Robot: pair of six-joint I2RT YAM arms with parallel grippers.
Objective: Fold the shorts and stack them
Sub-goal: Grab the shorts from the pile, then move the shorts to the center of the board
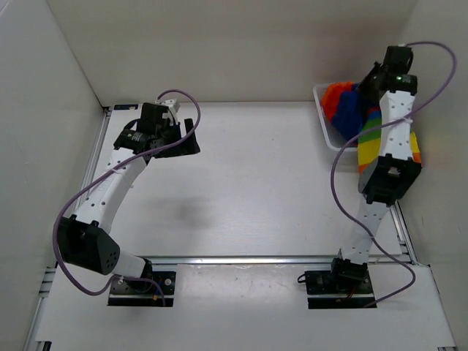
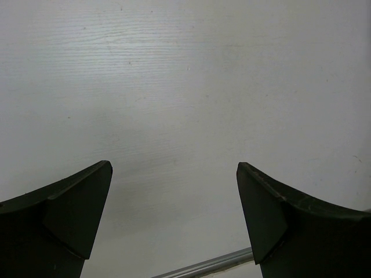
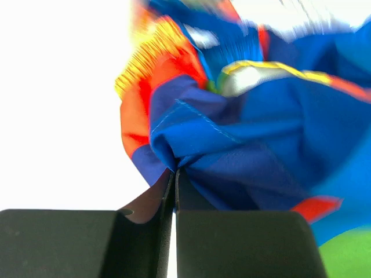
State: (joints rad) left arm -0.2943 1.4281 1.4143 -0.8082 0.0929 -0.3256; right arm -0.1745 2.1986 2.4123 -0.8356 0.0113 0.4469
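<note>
White tabletop (image 1: 248, 197) inside pale walls, arm bases at the near edge; moving up the left side, the left gripper (image 2: 174, 168) hangs over bare table, jaws spread wide, nothing between them; across to the far right corner now, and that's where the action is; the right gripper (image 3: 174, 174) has its jaws pressed together on a pinch of dark blue cloth; that cloth is the shorts (image 1: 349, 110), a crumpled rainbow bundle over the white basket (image 1: 319, 93), part of it trailing down behind the right arm; whether any fabric rests in the basket, I can't tell. By my read this is the pick-up, with folding not yet begun. Next up, the bundle needs lifting clear of the basket rim and carrying to the middle of the table; the waiting left gripper should take a second edge, ideally the waistband, so the shorts can be spread flat.
</note>
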